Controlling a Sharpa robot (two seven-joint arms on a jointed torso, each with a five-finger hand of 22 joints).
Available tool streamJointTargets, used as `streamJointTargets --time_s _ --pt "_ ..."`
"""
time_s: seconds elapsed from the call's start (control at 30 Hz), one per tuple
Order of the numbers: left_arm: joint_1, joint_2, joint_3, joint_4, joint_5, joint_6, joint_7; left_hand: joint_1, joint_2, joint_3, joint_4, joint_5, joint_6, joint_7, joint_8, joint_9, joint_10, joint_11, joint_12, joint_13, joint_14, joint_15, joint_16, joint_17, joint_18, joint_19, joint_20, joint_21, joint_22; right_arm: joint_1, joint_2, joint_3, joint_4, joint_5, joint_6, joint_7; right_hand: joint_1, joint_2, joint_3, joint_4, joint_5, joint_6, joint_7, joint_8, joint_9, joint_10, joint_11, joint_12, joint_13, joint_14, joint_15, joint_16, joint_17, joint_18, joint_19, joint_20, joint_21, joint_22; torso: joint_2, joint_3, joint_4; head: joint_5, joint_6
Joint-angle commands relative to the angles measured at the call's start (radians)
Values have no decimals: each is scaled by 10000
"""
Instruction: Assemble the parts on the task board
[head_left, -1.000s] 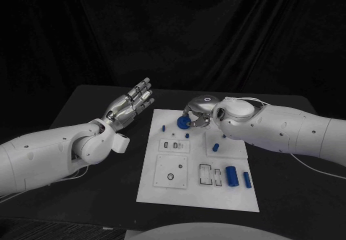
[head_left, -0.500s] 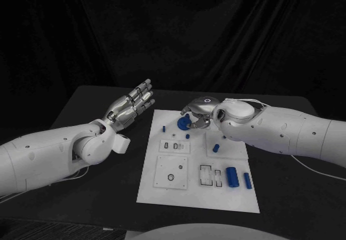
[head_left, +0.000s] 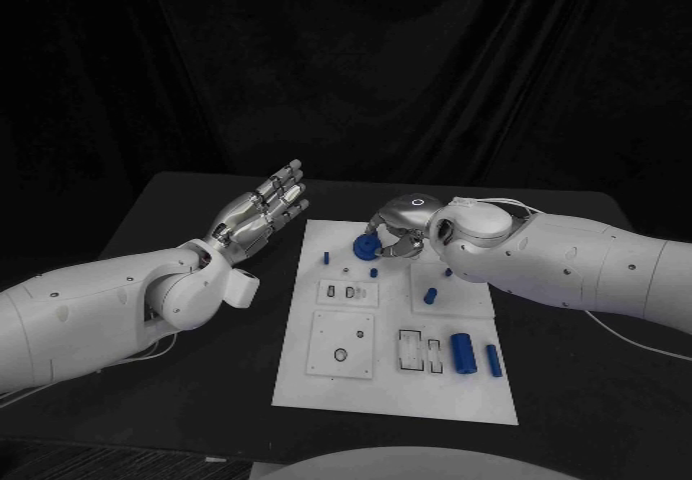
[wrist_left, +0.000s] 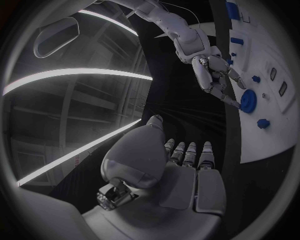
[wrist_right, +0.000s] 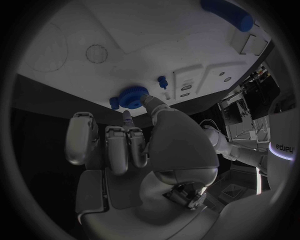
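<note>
— Two hands over the table, head view first: what is each doing?
— The right hand (head_left: 401, 225) is at the far edge of the task board (head_left: 397, 400), fingers closed round a blue gear (head_left: 366, 247). The left hand (head_left: 260, 212) hangs off the board's left edge, fingers spread, holding nothing. Two blue cylinders (head_left: 464, 352) lie near the right edge.

— And the left wrist view?
— Its own hand (wrist_left: 184, 165) is flat and wide. Across from it the right hand (wrist_left: 215, 75) pinches the gear (wrist_left: 248, 101) over the white board (wrist_left: 275, 130), with a small blue peg (wrist_left: 263, 123) near it.

— The right wrist view?
— Fingertips (wrist_right: 147, 100) touch the gear (wrist_right: 130, 95) at the board's (wrist_right: 144, 45) edge; a peg (wrist_right: 162, 81) stands just beside it.

— Which step, then?
— I judge it to be seating the gear. Whether it sits on its post, I cannot tell. Next it needs lining up, then pressing down.
</note>
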Motion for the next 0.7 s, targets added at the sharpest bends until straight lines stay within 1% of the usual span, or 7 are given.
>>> streamJointTargets --time_s 0.03,0.27,0.33,0.37,0.47,0.6,0.7 --pt "-17 24 9 -1 -7 143 93 107 3 62 3 53 -25 75 37 13 -13 60 -35 -11 -3 97 -36 -12 93 7 43 -58 -9 -56 12 2 -31 -20 311 45 -73 28 -36 12 -60 136 14 51 0 1039 -70 26 2611 1066 -74 26 2634 77 -1 -54 11 1771 1 -4 -2 -8 -10" --pt "-28 42 9 -21 -7 165 103 117 16 86 -9 63 4 126 42 16 -13 127 -35 -11 -3 84 -36 -12 98 7 40 -58 -9 -115 26 2 -91 -20 593 -29 -134 83 -66 61 78 564 73 132 -14 1039 -27 26 2611 1066 -47 26 2634 65 46 -40 35 1801 2 -20 25 -18 -29" --pt "-30 44 9 -26 -7 175 104 125 22 105 -20 68 18 153 44 17 -13 173 -35 -11 -3 84 -36 -12 101 7 41 -58 -9 -131 7 2 -92 -20 666 -54 -188 94 -81 102 89 1081 68 283 18 1039 -36 26 2611 1066 -45 26 2634 53 96 -33 84 1827 1 -22 31 5 -45" --pt "-31 43 9 -27 -7 177 105 128 22 111 -24 69 15 161 42 17 -13 191 -35 -11 -3 86 -36 -12 102 7 43 -58 -9 -138 -8 2 -93 -20 695 -68 -209 99 -80 120 98 1267 104 317 18 1039 -11 26 2611 1066 -38 26 2634 52 106 -32 85 1832 1 -20 30 9 -51" --pt "-33 26 9 -19 -7 171 111 133 22 121 -32 72 20 172 42 17 -13 215 -35 -11 -3 92 -36 -12 102 7 47 -58 -9 -161 -51 3 -109 -20 729 -105 -233 98 -74 142 123 1578 170 365 16 1039 38 26 2611 1066 -5 26 2634 43 135 -12 108 1844 -3 -24 26 24 -77" --pt "-34 8 9 -9 -7 166 116 137 22 127 -37 78 21 180 42 17 -13 228 -35 -11 -3 99 -36 -12 100 7 50 -58 -9 -173 -112 2 -116 -20 530 -98 -223 80 -69 134 121 2043 221 457 62 1039 98 26 2611 1066 46 26 2634 41 151 32 104 1848 -12 -25 1 82 -32" --pt "-34 -27 9 16 -7 154 121 144 21 137 -48 91 25 192 42 17 -13 250 -35 -11 -3 109 -36 -12 98 7 56 -58 -9 -177 -225 2 -82 -20 176 -65 -186 70 -63 105 131 2212 207 500 101 1039 97 26 2611 1066 51 26 2634 41 157 42 103 1849 -21 -14 -1 130 7"
